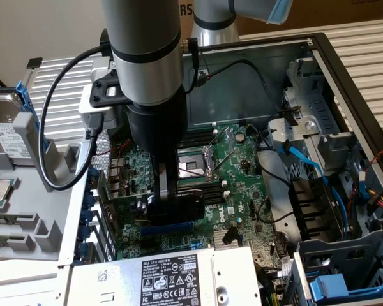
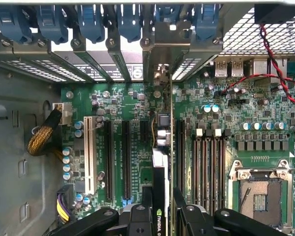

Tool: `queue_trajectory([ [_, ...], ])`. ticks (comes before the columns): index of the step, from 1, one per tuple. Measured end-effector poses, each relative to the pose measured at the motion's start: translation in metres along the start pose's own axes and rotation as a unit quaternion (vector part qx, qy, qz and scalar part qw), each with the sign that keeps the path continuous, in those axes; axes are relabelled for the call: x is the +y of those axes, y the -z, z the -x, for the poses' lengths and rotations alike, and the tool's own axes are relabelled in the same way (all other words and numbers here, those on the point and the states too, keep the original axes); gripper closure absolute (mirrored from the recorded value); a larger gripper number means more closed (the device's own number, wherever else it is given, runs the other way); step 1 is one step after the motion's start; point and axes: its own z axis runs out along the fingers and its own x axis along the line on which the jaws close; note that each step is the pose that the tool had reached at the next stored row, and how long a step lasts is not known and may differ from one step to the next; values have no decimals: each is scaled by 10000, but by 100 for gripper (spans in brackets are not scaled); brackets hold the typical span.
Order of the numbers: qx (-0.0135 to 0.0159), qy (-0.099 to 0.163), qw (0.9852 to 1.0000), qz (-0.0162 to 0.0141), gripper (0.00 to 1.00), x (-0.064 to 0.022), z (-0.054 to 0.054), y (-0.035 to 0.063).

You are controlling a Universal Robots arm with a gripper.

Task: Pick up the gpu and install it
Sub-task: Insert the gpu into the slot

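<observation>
Two black fingers point(image 2: 146, 209) of the claw point(image 2: 162, 196) are pressing on the gpu point(image 2: 160, 172) from both of its flat sides. The claw is therefore standing partly apart, just as wide as the card is thick, and it is gripping the card.

In the wrist view we are looking along the thin top edge of the gpu. We are seeing a black plastic shroud with a small green logo and a narrow green board edge beside it. A silver metal bracket at the far end is reaching the rear openings under the blue plastic latches point(image 2: 91, 22). The card is standing upright on its long edge over the large green motherboard point(image 2: 132, 103). It is standing between the long black expansion slots point(image 2: 125, 162) and the black memory slots point(image 2: 206, 162). We cannot tell whether its lower edge is sitting in a slot.

A long white slot point(image 2: 91, 152) and a yellow braided cable point(image 2: 42, 140) are lying further aside.

In the exterior view the claw point(image 1: 171, 194) is hanging straight down from the thick grey round arm point(image 1: 147, 51) into the open metal case point(image 1: 345, 70). The gpu point(image 1: 190, 207) is showing there as a flat dark rectangle, just beside the square processor socket point(image 1: 193, 167) with its shiny frame. A long blue slot point(image 1: 169, 227) is lying just beside the card.
</observation>
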Motion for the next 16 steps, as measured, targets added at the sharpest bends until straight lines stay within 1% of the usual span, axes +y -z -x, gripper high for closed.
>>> queue_trajectory([
  [13,-1,-1,10000,-20,74,8,-12,-1],
  [15,-1,-1,10000,-33,74,8,-13,0],
  [16,-4,-2,10000,-45,74,8,-12,0],
])
